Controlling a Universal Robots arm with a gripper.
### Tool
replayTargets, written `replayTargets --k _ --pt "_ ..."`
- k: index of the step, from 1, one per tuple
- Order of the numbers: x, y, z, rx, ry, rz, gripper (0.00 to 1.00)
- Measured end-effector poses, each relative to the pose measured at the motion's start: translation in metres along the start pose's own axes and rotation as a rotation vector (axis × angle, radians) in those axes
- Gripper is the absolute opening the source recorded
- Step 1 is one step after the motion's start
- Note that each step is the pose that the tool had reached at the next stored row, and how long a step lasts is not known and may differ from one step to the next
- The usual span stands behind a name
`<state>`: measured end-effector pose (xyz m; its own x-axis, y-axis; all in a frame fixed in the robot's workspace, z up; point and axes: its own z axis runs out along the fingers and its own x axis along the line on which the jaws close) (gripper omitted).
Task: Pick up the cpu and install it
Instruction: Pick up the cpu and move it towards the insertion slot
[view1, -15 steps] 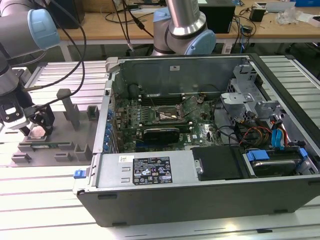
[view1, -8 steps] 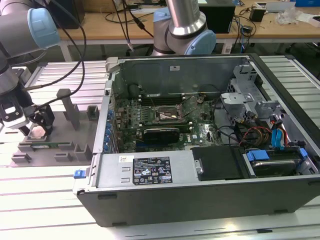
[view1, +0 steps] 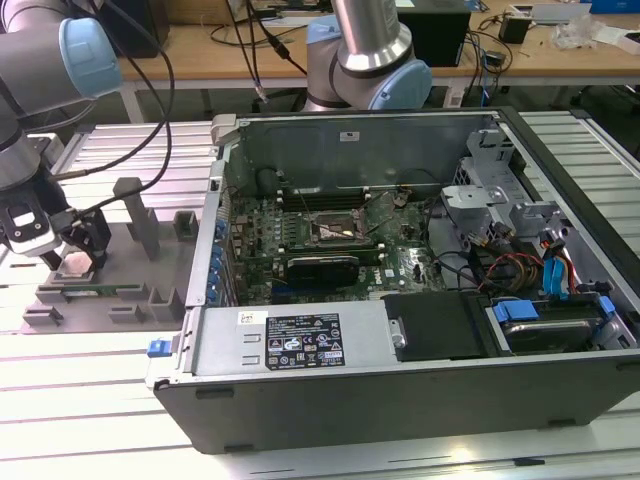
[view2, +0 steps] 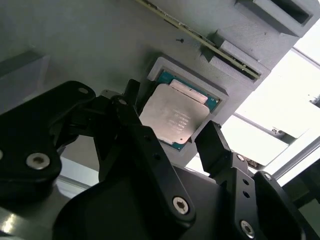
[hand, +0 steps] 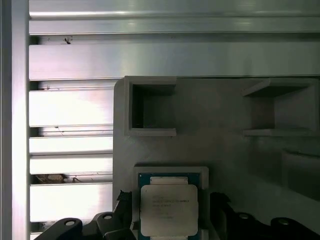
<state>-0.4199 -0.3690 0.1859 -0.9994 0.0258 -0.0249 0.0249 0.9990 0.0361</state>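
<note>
Hand (view2: 172, 116), spread wide, straddles the cpu (hand: 169, 210) lying flat in a recess of the grey fixture (hand: 220, 155), one finger just beside each opposite edge.

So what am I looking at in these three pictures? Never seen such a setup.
This is a robot arm with a black claw at its end. The exterior view is shot from off the arm; both wrist views ride on the arm, near the claw. A grey fixture sits at the exterior view's left, an open computer case with its motherboard socket at its right. The cpu, a silver square chip, lies in a fixture pocket. The claw is open, a finger on each side of it; nothing is held.
</note>
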Motion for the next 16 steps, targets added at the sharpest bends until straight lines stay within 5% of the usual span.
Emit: replayTargets --k 7,10,16 --pt "0.0 0.0 0.0003 -0.0001 -0.0002 0.0 0.72" --pt "0.0 0.0 0.0004 -0.0001 -0.0003 0.0 0.57" --pt "-0.0001 0.0001 -0.0015 -0.0002 -0.0003 0.0 0.57"
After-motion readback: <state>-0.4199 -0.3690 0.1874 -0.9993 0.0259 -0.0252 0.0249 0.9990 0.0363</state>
